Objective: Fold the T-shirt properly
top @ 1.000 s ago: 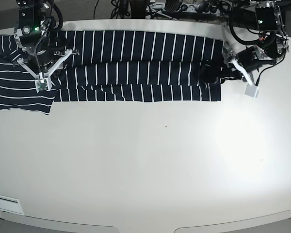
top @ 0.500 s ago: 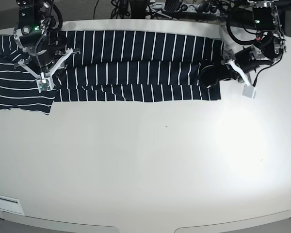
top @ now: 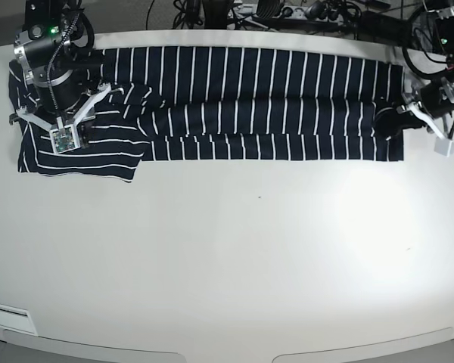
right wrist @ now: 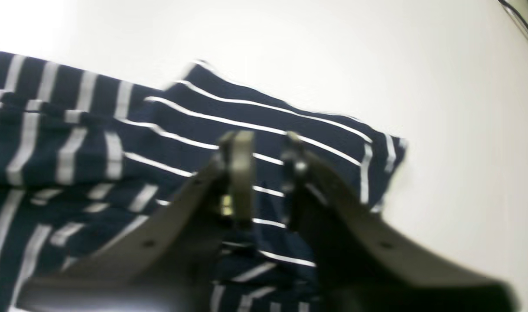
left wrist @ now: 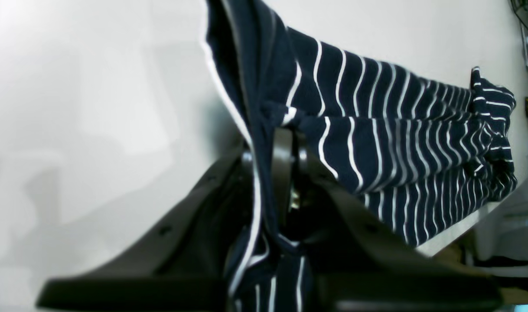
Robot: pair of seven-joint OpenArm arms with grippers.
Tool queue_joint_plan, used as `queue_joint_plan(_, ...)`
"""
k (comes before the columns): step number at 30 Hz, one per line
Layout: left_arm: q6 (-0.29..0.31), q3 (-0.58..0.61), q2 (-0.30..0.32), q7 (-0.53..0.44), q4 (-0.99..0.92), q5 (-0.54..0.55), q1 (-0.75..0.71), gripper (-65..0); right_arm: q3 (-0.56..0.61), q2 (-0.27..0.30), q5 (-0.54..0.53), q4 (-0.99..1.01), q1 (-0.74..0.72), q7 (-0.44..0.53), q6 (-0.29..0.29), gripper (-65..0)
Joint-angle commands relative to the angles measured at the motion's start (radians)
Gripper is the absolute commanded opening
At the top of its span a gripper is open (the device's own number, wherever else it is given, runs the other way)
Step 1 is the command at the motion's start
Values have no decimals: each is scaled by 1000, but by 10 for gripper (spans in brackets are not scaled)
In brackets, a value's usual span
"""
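Note:
The dark navy T-shirt (top: 250, 98) with thin white stripes lies as a long folded band across the far side of the table. My left gripper (top: 390, 121) is at its right end. In the left wrist view this gripper (left wrist: 292, 147) is shut on a raised fold of the T-shirt (left wrist: 376, 143). My right gripper (top: 68, 113) sits over the shirt's left end, by the sleeve. In the right wrist view its jaws (right wrist: 268, 147) stand almost together, above the T-shirt (right wrist: 95, 143), with a sliver of cloth in view below them.
Bare white table (top: 257, 249) stretches from the shirt to the front edge. Cables and equipment (top: 272, 11) crowd the space behind the far edge. A small white label (top: 7, 310) sits at the front left corner.
My left gripper closed on the shirt's right end and pulled it right, sliding the whole band along. The shirt's left end slid right too. My right gripper's jaws narrowed over the cloth.

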State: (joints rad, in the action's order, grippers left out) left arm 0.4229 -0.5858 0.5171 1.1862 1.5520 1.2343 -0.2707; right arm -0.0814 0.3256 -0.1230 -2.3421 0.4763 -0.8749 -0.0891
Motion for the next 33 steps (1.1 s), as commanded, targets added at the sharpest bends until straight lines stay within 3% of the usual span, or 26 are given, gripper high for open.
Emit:
queue_joint_plan(1,3,-21,42,-11,15,25,5,-650,-5,8,5,-14,11,24,3,-616)
queue_joint_plan(2,3,-27,58,-8,15,35,5,-650,-5,7,2,-14,22,24,-3,-650)
queue_joint_plan(7,29,-38,124,-6,15,95,5,-650,-5,7,-42,-14,56,44,-88,-650)
queue_joint_plan(14,56,-38,131,27,15,171,5,-650,-5,7,-60,159,29,175,-141,-650)
queue_joint_plan(21,56,-38,131,45,15,193,5,-650,-5,7,-60,396,-25,171,-147,-650)
queue_joint_plan(23,85,-38,131,72,15,249,5,-650,-5,7,-61,407,-25,160,-148,-650)
queue_joint_plan(27,153,-37,131,105,37,249,5,-650,-5,7,-63,406,-25,134,-148,-650)
queue_joint_plan(33,122,-37,107,101,127,249,5,-650,-5,6,-64,406,-25,112,-148,-650)
